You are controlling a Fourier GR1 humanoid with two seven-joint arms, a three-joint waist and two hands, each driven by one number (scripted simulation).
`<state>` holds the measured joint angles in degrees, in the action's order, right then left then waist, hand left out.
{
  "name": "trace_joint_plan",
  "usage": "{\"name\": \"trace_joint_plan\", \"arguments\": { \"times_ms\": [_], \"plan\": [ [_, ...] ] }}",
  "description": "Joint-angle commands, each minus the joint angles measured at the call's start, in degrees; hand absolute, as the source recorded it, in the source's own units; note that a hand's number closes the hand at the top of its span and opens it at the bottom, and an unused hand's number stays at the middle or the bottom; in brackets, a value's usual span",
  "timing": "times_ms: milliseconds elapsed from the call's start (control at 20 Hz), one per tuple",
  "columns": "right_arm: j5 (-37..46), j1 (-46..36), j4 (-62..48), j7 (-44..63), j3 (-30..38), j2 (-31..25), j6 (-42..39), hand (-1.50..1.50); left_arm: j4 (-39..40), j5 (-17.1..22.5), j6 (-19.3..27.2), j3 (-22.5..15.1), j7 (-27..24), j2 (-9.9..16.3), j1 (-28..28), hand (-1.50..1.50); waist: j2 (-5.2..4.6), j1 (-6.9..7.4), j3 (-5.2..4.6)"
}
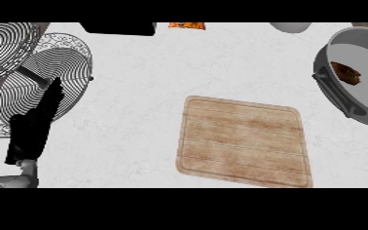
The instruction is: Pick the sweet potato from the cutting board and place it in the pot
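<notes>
The brown sweet potato (347, 72) lies inside the grey pot (325, 64) at the right edge of the head view. A wooden cutting board (244, 141) lies bare on the white counter, right of centre. My left hand (32, 126) shows at the lower left, fingers straight and pointing up, holding nothing. My right hand does not show anywhere.
Wire racks (39, 63) stand at the left behind my left hand. At the counter's back edge sit a black object (119, 27), an orange packet (187, 25) and a grey bowl (291, 27).
</notes>
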<state>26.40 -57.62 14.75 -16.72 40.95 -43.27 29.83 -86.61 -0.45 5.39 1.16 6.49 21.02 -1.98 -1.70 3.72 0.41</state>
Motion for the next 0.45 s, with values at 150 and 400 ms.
{"name": "trace_joint_plan", "arguments": {
  "times_ms": [150,400],
  "plan": [
    [-6.52,3.84,-1.75,-6.44,5.15,-2.52,-9.58,-1.5,1.38,-0.06,-0.39,1.16,0.45,0.18,-0.59,0.0,0.57,-1.36,-0.15],
    [-11.63,10.52,1.45,-12.3,7.51,0.48,-11.28,-1.5,0.54,-1.59,0.47,1.91,-0.94,-0.36,3.62,0.0,1.53,-3.08,-0.33]
  ]
}}
